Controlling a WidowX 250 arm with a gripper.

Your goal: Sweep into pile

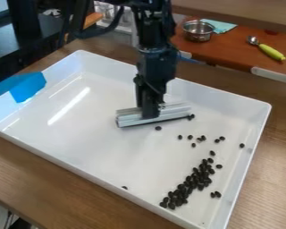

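"Brown wooden surface [26,179] underneath, right? What's on it?"

"One big, shallow, rectangular white tray [229,96], with a bright blue piece [27,86] over its left edge. Behind it, on a reddish-brown worktop [241,47], sit a small round metal pot [198,32] beside a pale teal cloth [223,26] and, further right, a metal spoon with a yellow-green handle [271,51]."

"And the black two-finger end effector [150,112]?"

"Pointing down over the tray's far half, closed on a long, ridged, silvery-white bar [130,118]. I can't tell exactly how wide its gap is."

"Where are the beans?"

"The small, dark, oval beans [196,179] lie mostly in one long, crowded streak (rather like a comma, honestly) in the near right part of the tray, well apart from the bar."

"All of them?"

"No. Some are scattered between the bar and the right wall, a couple lie right by the bar's right end, a pair sits just right of the streak, and one is off by the near wall."
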